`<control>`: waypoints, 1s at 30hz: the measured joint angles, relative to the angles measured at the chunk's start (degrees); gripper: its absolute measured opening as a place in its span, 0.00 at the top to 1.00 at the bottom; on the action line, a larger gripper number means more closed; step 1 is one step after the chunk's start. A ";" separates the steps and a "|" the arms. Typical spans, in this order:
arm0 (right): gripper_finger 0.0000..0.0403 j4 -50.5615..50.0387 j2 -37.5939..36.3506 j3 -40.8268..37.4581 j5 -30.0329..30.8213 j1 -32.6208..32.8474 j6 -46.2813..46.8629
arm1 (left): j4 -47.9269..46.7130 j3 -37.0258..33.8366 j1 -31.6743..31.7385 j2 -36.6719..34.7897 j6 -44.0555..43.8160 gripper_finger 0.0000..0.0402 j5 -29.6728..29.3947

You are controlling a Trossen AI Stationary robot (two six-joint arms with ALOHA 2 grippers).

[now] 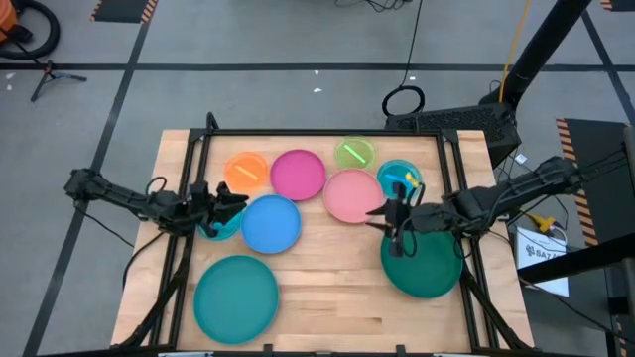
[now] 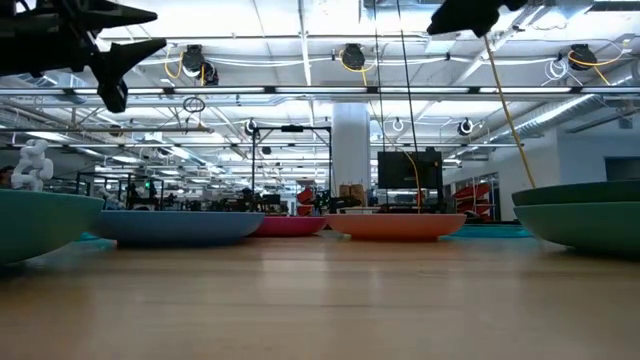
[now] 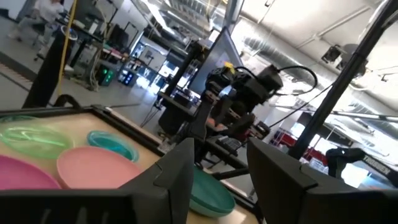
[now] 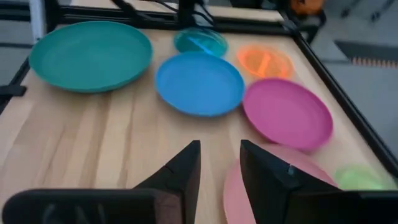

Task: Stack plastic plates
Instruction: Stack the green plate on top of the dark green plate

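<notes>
wooden table (image 1: 327, 288) holds spread plates; right gripper (image 1: 395, 224) empty, narrowly parted; left gripper (image 1: 220, 204) likewise, half-hiding a small teal plate (image 1: 220, 230).

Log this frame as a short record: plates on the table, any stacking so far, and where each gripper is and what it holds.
plates: large teal plate, dark green plate, another green plate, blue plate, magenta plate, pink plate, orange plate, lime plate
stacking: dark green plate on another green plate at the right; the others lie singly, several with rims touching or overlapping
left gripper: raised beside the blue plate, open, empty
right gripper: raised over the pink plate's edge, open, empty
table: bare wood at the front centre
</notes>
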 joint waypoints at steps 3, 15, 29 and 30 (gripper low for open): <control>0.74 3.38 2.50 0.00 -0.47 1.27 -2.93 | 4.28 0.00 -1.02 5.24 -0.95 0.62 -1.58; 0.74 13.55 6.58 0.00 -0.69 4.14 -16.70 | 8.95 13.91 -5.15 26.33 2.32 0.62 -5.06; 0.74 26.48 -6.43 -13.96 -3.68 2.90 -22.41 | -29.74 42.40 -8.58 46.65 -0.68 0.62 -5.05; 0.74 26.58 -7.67 -14.82 -3.70 2.72 -21.93 | -32.40 43.53 -8.83 47.21 -1.71 0.62 -5.06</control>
